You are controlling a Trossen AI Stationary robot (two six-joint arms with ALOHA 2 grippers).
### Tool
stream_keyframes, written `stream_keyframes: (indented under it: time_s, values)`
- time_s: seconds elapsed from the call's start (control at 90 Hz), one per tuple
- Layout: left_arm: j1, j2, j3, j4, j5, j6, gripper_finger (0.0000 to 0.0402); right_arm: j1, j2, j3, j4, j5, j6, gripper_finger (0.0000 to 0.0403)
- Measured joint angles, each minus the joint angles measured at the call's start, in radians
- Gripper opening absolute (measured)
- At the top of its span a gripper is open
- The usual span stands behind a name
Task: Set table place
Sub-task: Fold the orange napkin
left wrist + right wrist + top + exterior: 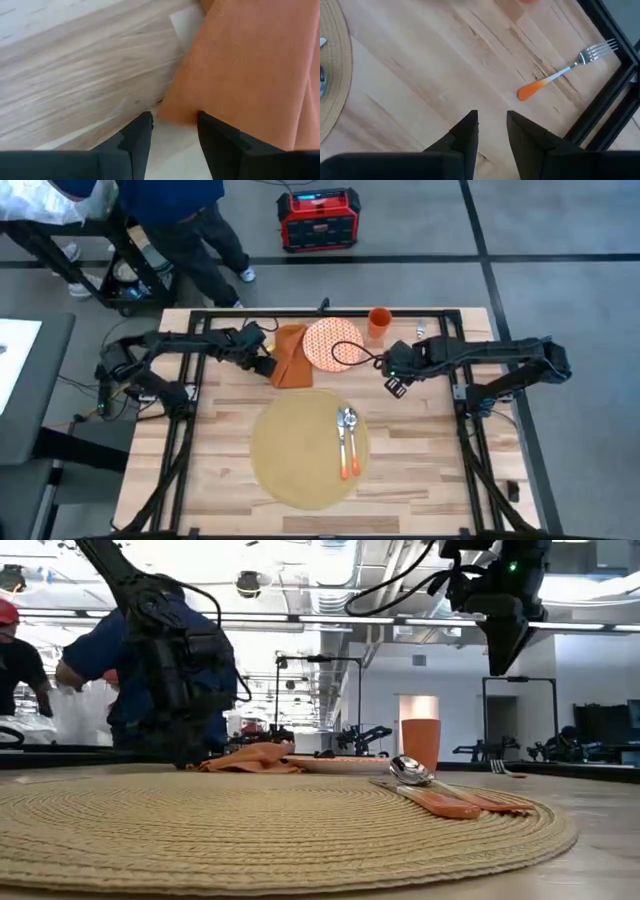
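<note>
Tan placemat (300, 448), rust-orange napkin (288, 356), orange-and-white patterned plate (330, 343), orange cup (379, 323).

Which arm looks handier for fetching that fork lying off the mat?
The right, probably. Its claw hangs open over bare wood close to the orange-handled metal fork, while the left claw is across the table at the rust-orange cloth napkin.

Bright, even light; overexposed ceiling glare.

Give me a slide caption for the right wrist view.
Right gripper open above the light wooden table, an orange-handled metal fork ahead.
</note>
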Motion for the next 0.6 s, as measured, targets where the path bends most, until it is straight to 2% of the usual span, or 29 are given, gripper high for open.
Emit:
stream_keyframes:
  time_s: [0.222, 0.344, 0.489, 0.6]
  values:
    - [0.005, 0.005, -0.002, 0.047, 0.029, 0.021, 0.0012, 0.000, 0.000, 0.000, 0.000, 0.000, 0.000, 0.0092]
    - [0.005, 0.005, 0.002, 0.032, 0.041, -0.009, 0.0006, 0.000, 0.000, 0.000, 0.000, 0.000, 0.006, 0.0092]
    - [-0.004, -0.020, 0.043, -0.072, 0.061, -0.024, 0.0001, 0.000, 0.000, 0.000, 0.001, -0.001, 0.010, 0.0092]
    - [-0.013, -0.059, 0.093, -0.071, 0.061, -0.033, 0.0000, 0.000, 0.000, 0.000, 0.004, -0.001, 0.010, 0.0092]
